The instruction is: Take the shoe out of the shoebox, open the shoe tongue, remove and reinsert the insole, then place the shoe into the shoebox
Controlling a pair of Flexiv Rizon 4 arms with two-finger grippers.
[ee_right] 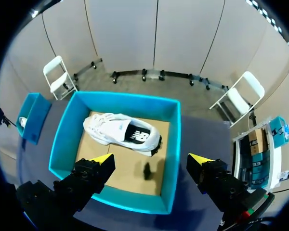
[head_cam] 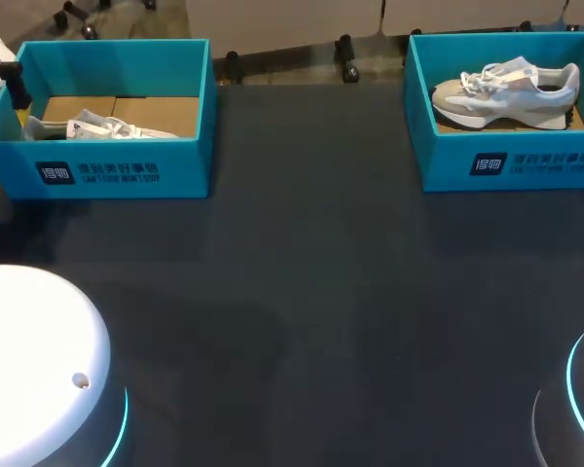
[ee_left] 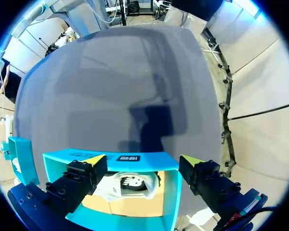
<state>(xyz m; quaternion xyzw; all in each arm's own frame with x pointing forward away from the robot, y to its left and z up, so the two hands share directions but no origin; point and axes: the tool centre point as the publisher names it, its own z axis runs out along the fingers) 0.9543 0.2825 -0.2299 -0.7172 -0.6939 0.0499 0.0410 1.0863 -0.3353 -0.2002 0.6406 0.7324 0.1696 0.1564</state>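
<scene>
- Our left pincer [ee_left: 142, 160] was spread wide with nothing in it, hanging right over the left shoebox [ee_left: 171, 192].
- Down between those yellow-tipped fingers, the left box's shoe [ee_left: 127, 185] lay on the brown cardboard floor. It was white, and neither finger touched it.
- Over to our right pincer [ee_right: 151, 159]: that one was also wide open and held nothing. It hung above the right shoebox [ee_right: 62, 139], with its tips over the side of the box nearest to it.
- Inside, the right box's shoe [ee_right: 120, 132] sat toward the far wall, well clear of both fingers.
- From the head view, we saw the two teal boxes standing open-topped along the far side of the dark tabletop [head_cam: 311, 292]. There was one toward each far corner, well apart.
- In that view the left box's shoe sat low, only just peeking over the front wall.
- The right box's shoe showed its whole side there, beige and white with the laces on top. Its toe pointed toward the left shoebox.
- Both shoes were in their boxes, and neither had been lifted out yet.
- At the near edge we had the rounded left arm base [head_cam: 39, 370], white, and a sliver of the right arm base [head_cam: 574, 409].
</scene>
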